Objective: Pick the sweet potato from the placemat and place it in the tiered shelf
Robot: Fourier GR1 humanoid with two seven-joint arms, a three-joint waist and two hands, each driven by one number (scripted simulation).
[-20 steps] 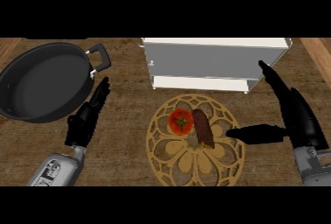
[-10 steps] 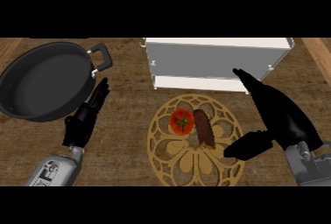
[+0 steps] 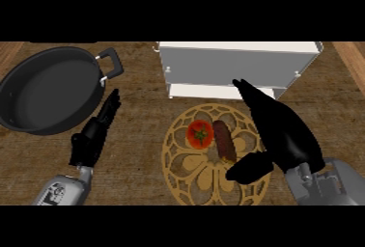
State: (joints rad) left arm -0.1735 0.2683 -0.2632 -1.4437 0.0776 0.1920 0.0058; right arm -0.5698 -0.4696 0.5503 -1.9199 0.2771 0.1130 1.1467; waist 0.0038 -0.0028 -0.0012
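right hand has swung in beside the potato, fingers straight, holding nothing; close across its middle, clear of the tomato. left hand rests open.

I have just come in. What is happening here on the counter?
The robot's right hand is open above the right side of the round placemat, its thumb close to the lower end of the sweet potato, which lies on the mat beside a tomato and is not yet grasped. The white tiered shelf stands just behind the mat. The left hand rests open beside a black pan, holding nothing.
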